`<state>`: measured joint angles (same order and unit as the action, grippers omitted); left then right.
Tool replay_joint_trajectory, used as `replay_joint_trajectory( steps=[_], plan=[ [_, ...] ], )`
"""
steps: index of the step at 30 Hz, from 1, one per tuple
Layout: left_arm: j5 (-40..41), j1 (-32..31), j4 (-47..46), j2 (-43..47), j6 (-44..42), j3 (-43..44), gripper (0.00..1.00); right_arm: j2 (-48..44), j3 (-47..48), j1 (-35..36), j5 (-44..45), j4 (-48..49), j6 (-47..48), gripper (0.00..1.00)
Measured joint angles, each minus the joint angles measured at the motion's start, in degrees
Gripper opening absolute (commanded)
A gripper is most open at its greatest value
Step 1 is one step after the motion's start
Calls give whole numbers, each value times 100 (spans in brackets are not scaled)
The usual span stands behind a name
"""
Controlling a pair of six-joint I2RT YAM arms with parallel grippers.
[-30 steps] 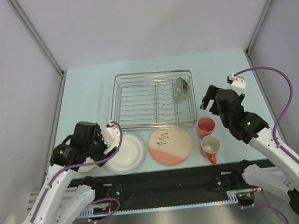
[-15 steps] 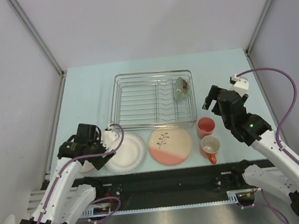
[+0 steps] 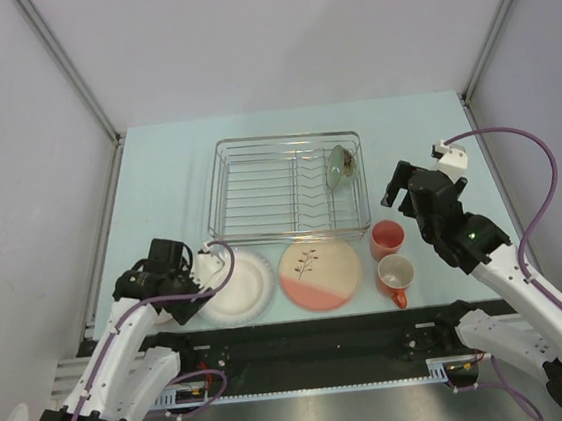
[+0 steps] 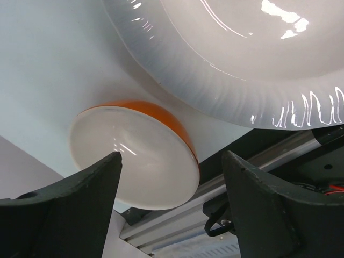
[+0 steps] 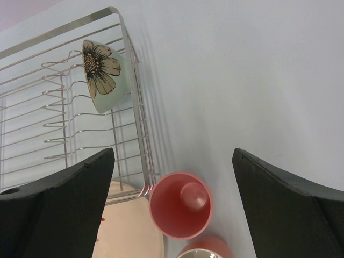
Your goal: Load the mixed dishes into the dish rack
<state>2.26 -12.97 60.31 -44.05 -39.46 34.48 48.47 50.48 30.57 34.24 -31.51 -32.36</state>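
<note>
The silver wire dish rack (image 3: 289, 188) stands mid-table. In front of it lie a white ruffled-rim plate (image 3: 237, 286) and a cream plate (image 3: 320, 274) with a salmon segment. To their right are a pink cup (image 3: 387, 239) and an orange mug (image 3: 396, 276). My left gripper (image 3: 161, 288) is low at the near left. In the left wrist view it (image 4: 171, 177) is open, its fingers either side of a small orange bowl (image 4: 134, 156) with a white inside. My right gripper (image 5: 173, 156) hangs open above the pink cup (image 5: 180, 205).
A pale green bowl with a flower pattern (image 3: 340, 165) leans in the rack's right end. The black rail of the arm bases (image 3: 305, 344) runs just in front of the orange bowl and plates. Grey walls close in the table on both sides.
My left gripper has dropped toward the near left edge, down around the orange bowl, and its jaws have narrowed a little. The right arm has barely moved.
</note>
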Motion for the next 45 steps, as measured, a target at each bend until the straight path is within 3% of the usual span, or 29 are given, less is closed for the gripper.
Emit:
replay_joint_trajectory(
  steps=[14,18,21,23,34,38,45],
  plan=[
    [586,48,-535,-636,42,-516,64,0,0,0,2,-7,-4,96],
    [658,52,-667,-737,24,-654,26,-11,-2,0,2,-13,-4,96],
    [678,59,-730,-761,17,-684,7,-17,-2,0,2,-20,-7,93],
    [704,61,-776,-745,-17,-684,3,-17,-2,0,0,-20,-15,92],
    [804,66,-1016,50,-7,-684,0,-22,-2,0,-26,4,-7,91],
    [817,68,-1196,76,66,79,0,-22,-2,0,-68,9,-4,90],
    [358,-107,-1526,-1818,894,3491,0,-57,-2,0,-92,7,0,88]
  ],
)
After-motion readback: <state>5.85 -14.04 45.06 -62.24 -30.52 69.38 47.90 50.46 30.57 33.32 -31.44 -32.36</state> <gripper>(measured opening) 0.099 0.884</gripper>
